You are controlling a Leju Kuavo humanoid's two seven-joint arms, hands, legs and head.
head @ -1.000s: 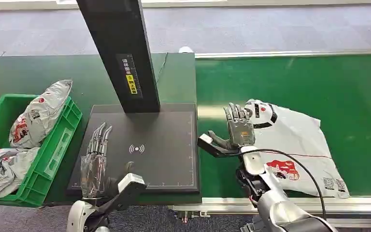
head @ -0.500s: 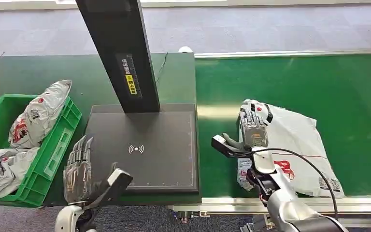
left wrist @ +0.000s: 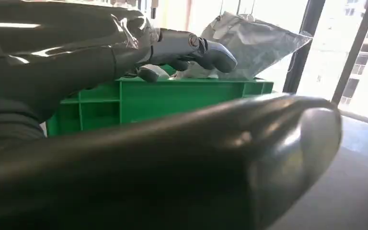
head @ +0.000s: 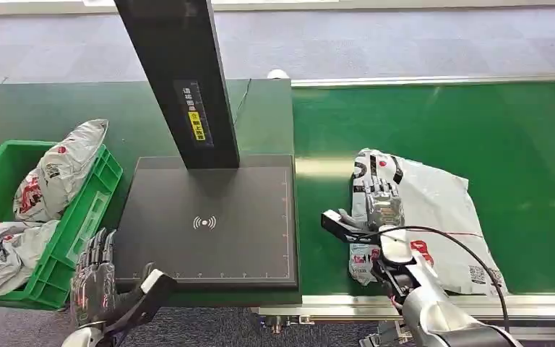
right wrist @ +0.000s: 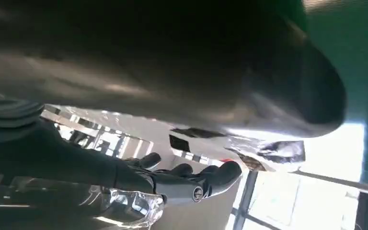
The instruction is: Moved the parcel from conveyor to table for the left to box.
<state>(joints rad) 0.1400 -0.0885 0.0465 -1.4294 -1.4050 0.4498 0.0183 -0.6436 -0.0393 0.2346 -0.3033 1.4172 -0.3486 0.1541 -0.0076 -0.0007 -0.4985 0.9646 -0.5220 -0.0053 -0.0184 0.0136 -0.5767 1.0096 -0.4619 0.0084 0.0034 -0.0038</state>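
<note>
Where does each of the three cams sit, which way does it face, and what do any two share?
Head view: high on the body, facing forward and down at conveyor, parcel, scanner pad; both arms show.
Left wrist view: behind the left hand, facing the green crate.
Right wrist view: behind the right hand, facing the parcel.
Shared: the crate, in the head and left wrist views.

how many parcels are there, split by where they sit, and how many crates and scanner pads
parcels on the conveyor: 1, the white parcel under the right hand
parcels in the green crate: 2, an upper one and a lower one
green crates: 1
black scanner pads: 1
total: 5 things, 3 of them parcels
</note>
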